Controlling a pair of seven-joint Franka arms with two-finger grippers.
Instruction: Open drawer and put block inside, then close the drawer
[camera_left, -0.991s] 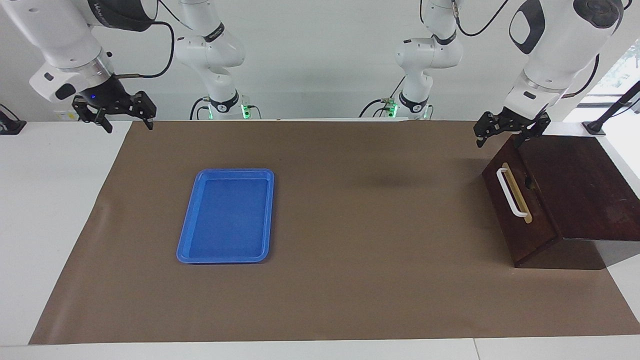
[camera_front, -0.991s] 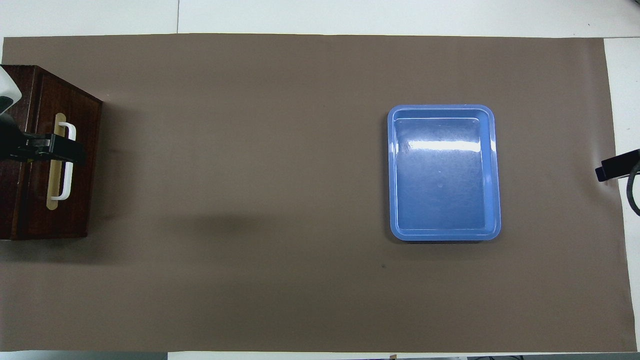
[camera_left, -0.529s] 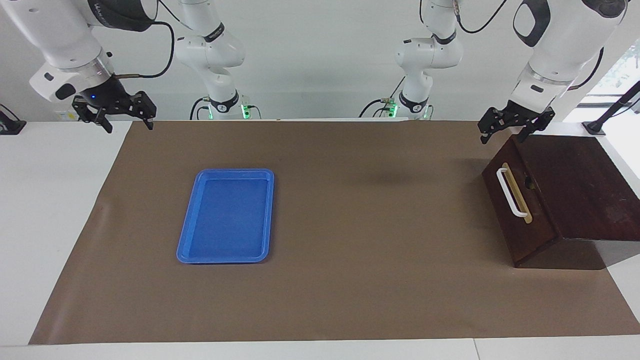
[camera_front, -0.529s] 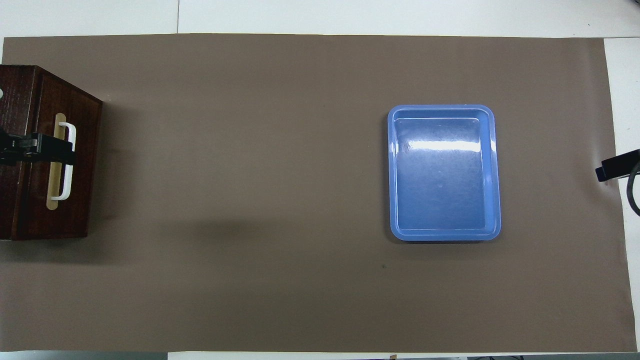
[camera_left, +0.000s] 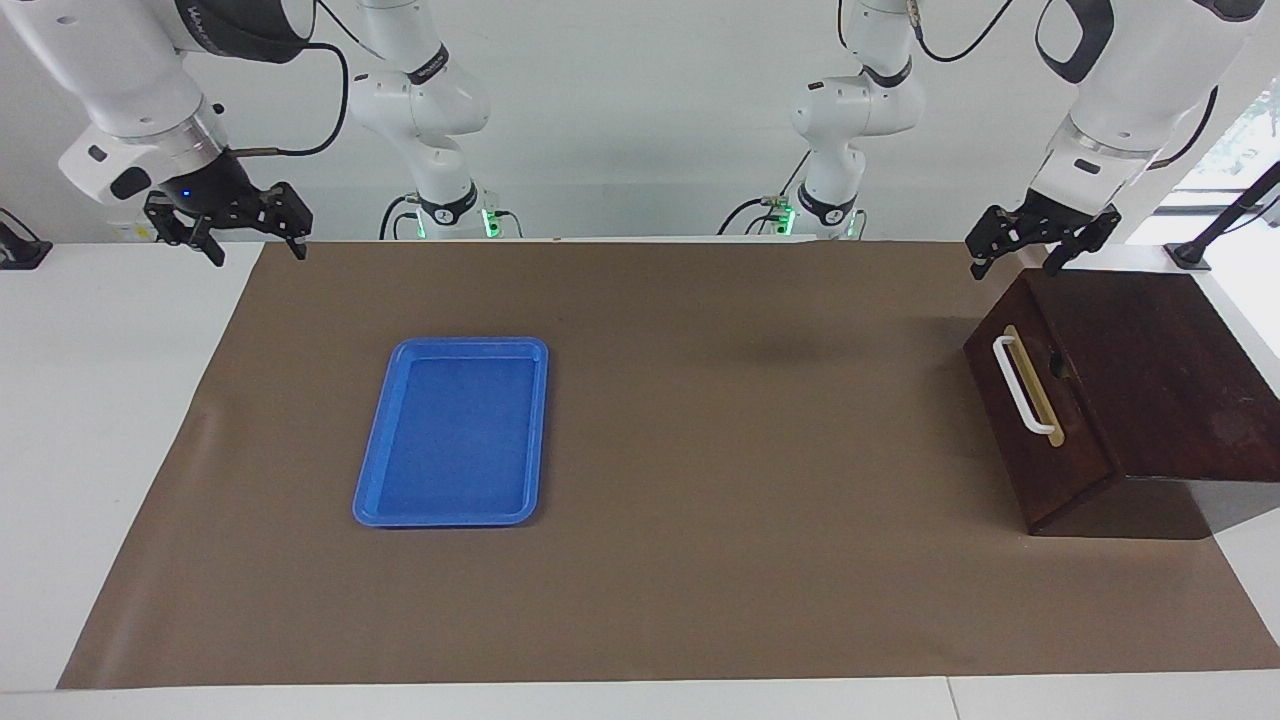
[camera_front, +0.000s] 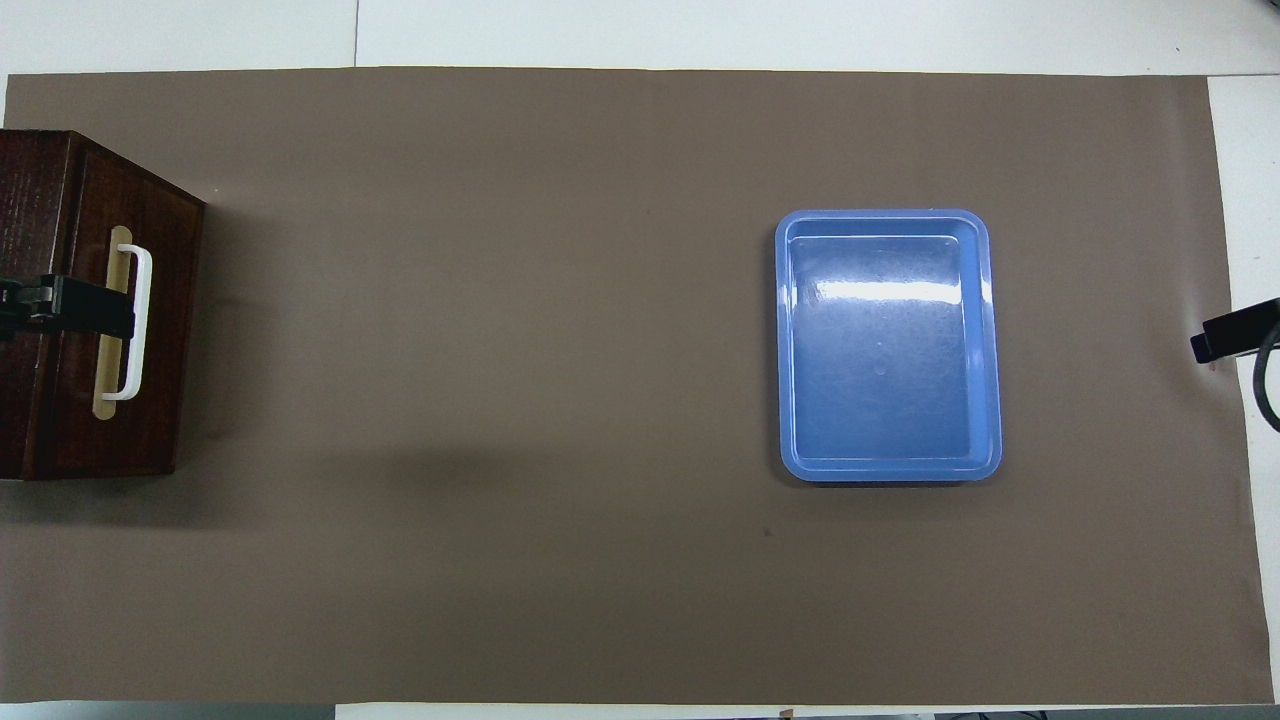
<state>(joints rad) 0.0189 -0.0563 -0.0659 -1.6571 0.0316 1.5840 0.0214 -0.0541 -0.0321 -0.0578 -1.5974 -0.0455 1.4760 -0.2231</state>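
Left hand (camera_left: 1013, 264): fingers apart, holding nothing, raised over the front edge of the dark wooden box, by the middle of the handle, at the left arm's end of the worktop; in the overhead view its tip (camera_front: 70, 305) overlaps the tan strip beside the white handle (camera_left: 1020, 385) without touching it. Right hand (camera_left: 257, 250): fingers apart, empty, waiting over the bare white worktop at the right arm's end. Drawer (camera_left: 1065, 455): shut, its front flush with the box. Block: not in view anywhere, so judged to lie inside the shut drawer, though that cannot be checked. Blue tray (camera_left: 450, 345): empty, on the brown mat toward the right arm's end. Step in hand, as judged: clearing away after the close. Done well, the left hand lifts straight up and back with its fingers kept wide of the handle, so that nothing catches and drags the drawer out again. Change from a second ago: the left hand stands higher and has drawn back toward its base, and the handle shows more fully from above; drawer, tray and right hand are unchanged.
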